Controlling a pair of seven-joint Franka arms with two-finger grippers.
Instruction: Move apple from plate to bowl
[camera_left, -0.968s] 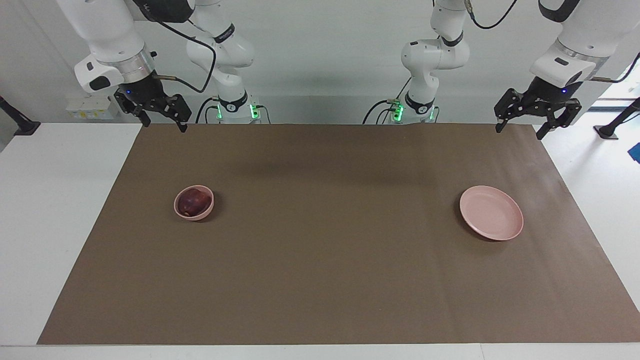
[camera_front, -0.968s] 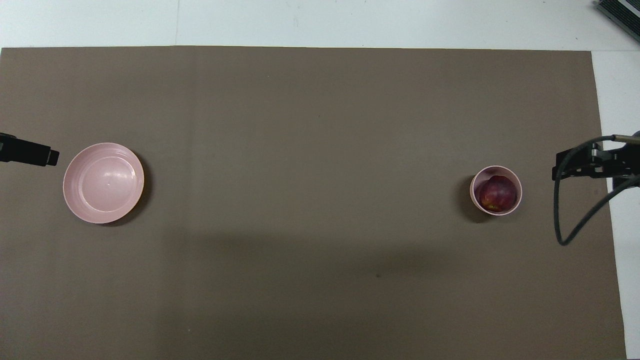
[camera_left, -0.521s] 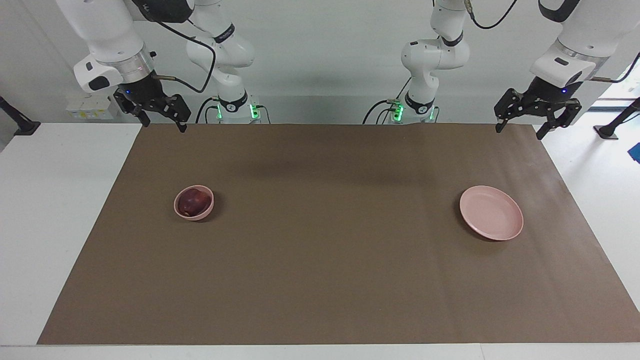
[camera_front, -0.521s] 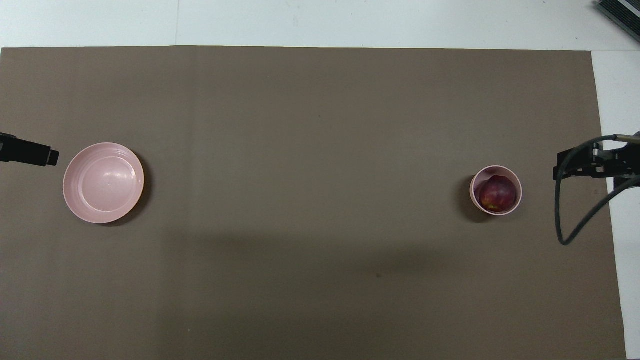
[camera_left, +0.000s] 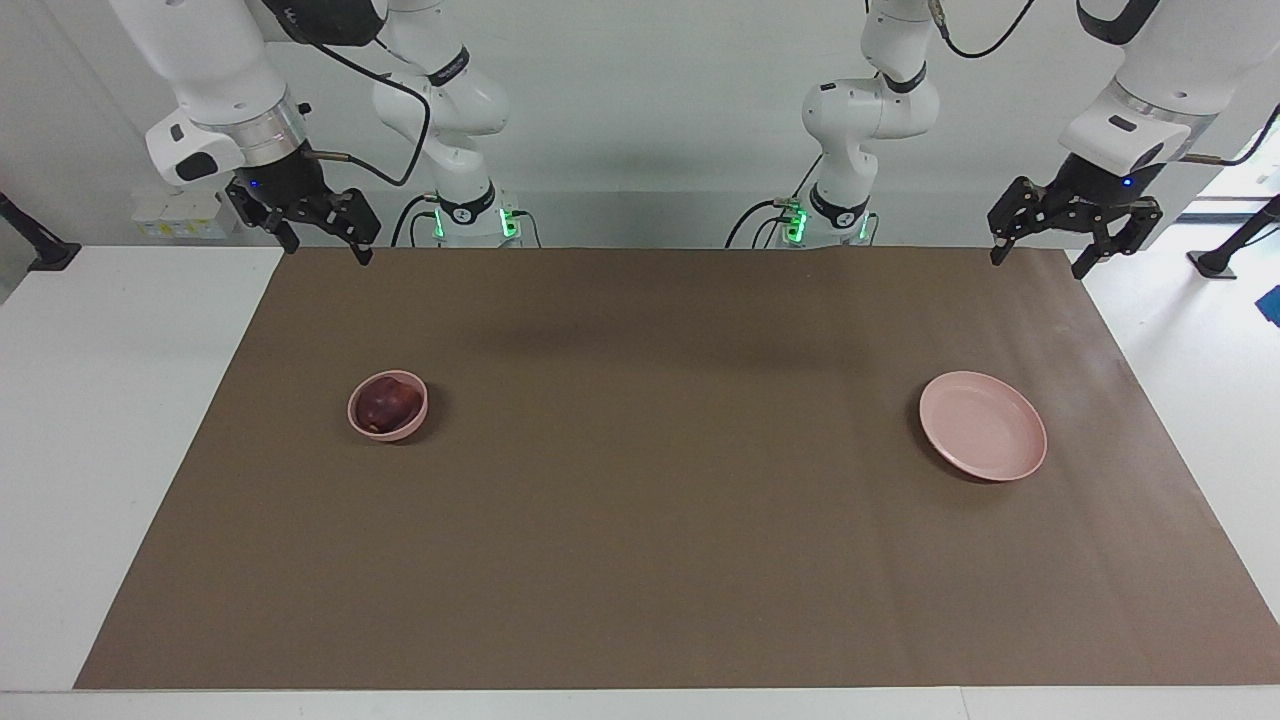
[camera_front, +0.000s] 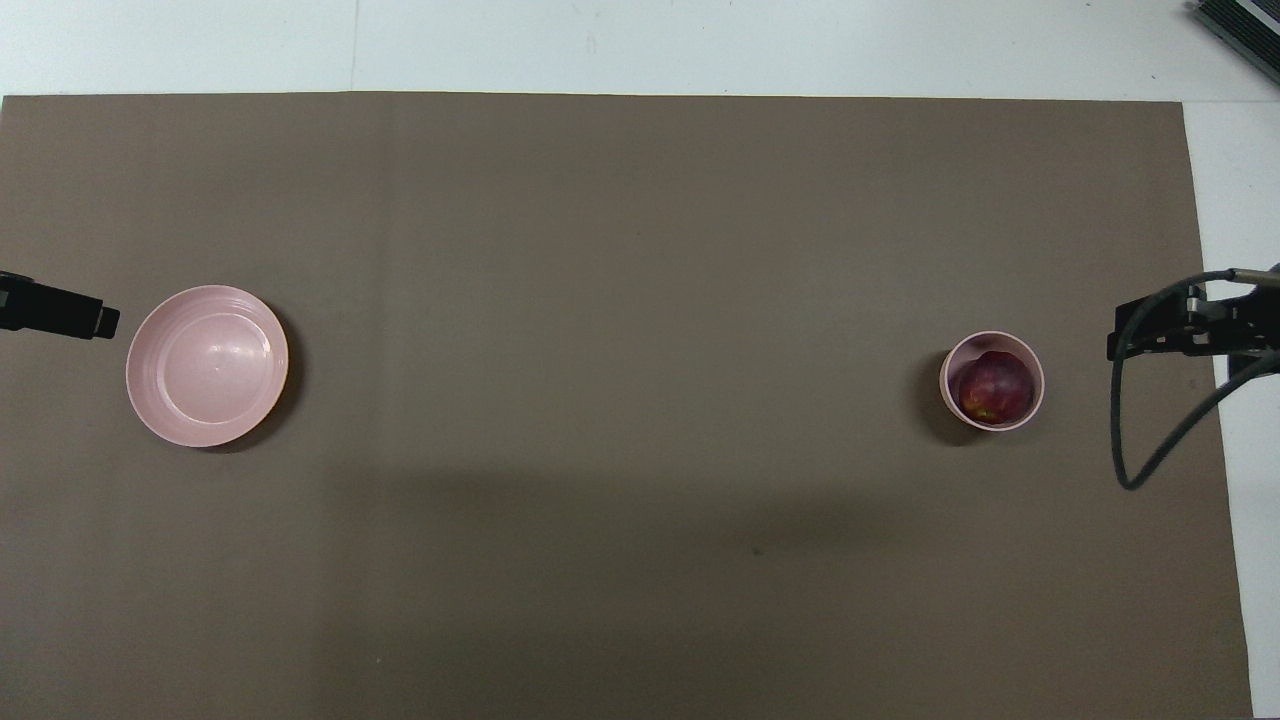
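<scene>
The dark red apple (camera_left: 389, 402) (camera_front: 994, 388) lies in the small deep pink bowl (camera_left: 387, 427) (camera_front: 944, 372) toward the right arm's end of the table. The wide pink plate (camera_left: 983, 438) (camera_front: 207, 365) is bare, toward the left arm's end. My right gripper (camera_left: 322, 252) is open and empty, raised over the mat's corner near its base, well away from the bowl. My left gripper (camera_left: 1038, 260) is open and empty, raised over the mat's other corner near the robots, away from the plate. Both arms wait.
A brown mat (camera_left: 660, 480) covers most of the white table (camera_left: 120, 400). The two arm bases (camera_left: 465, 215) (camera_left: 830, 215) stand at the mat's edge nearest the robots. A black cable (camera_front: 1150, 440) hangs by the right gripper.
The right gripper has stayed still. The apple, bowl, plate and left arm have not moved.
</scene>
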